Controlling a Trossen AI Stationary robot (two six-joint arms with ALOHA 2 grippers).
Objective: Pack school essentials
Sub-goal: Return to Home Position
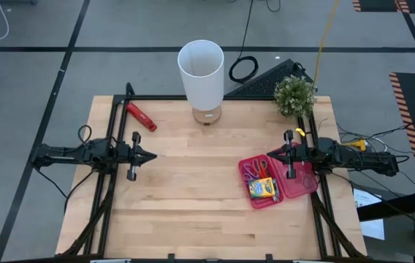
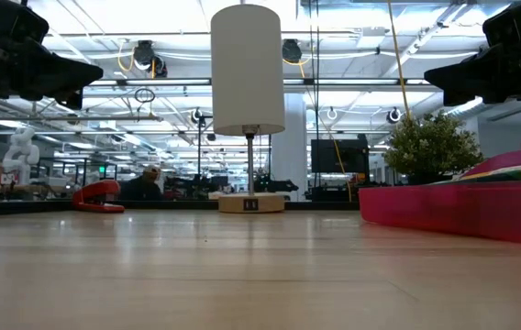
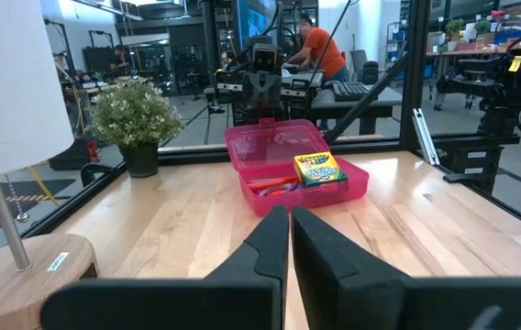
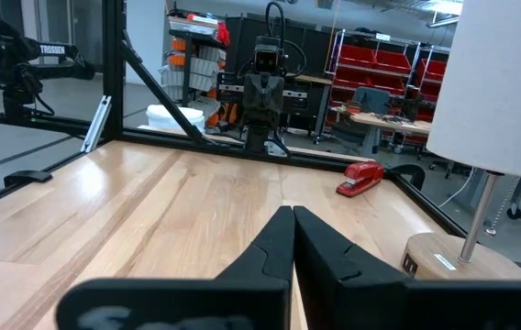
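Note:
An open pink plastic case [image 1: 275,181] lies on the table's right side. Inside it sit a yellow-green crayon box [image 1: 263,189] and purple-handled scissors [image 1: 252,170], with red items beside them; the left wrist view shows the crayon box [image 3: 319,169] standing up in the case [image 3: 288,170]. My right gripper [image 1: 270,156] hovers shut over the case's far edge. My left gripper [image 1: 153,155] is shut above bare table at the left, well away from the case. Both hold nothing.
A white-shaded lamp [image 1: 202,73] on a round wooden base stands at the table's far middle. A potted plant [image 1: 294,95] sits at the far right, and a red-and-black hand tool [image 1: 141,117] lies at the far left. Bare wood spans the table's middle and near side.

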